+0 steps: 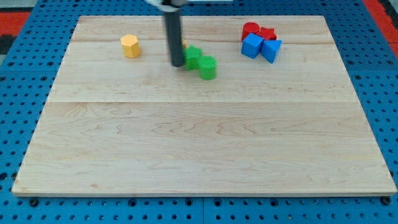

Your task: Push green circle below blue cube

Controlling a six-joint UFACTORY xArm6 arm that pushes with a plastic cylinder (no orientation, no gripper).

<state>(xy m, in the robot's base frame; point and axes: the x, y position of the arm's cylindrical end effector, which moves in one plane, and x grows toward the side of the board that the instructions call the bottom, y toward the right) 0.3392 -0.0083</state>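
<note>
My tip [177,64] rests on the board just left of two green blocks, touching or nearly touching the nearer one. The nearer green block [194,57] has a lobed, star-like shape. The green circle [208,68] sits right below and to the right of it. The blue cube [252,45] stands near the view's top right, with a blue triangular block [271,50] beside it on the right. The green circle lies to the left of and slightly lower than the blue cube.
Two red blocks [251,28] [268,33] sit just above the blue ones. A yellow hexagonal block [130,45] is at the top left. A yellow block is partly hidden behind the rod [183,43]. The wooden board [199,143] lies on a blue pegboard.
</note>
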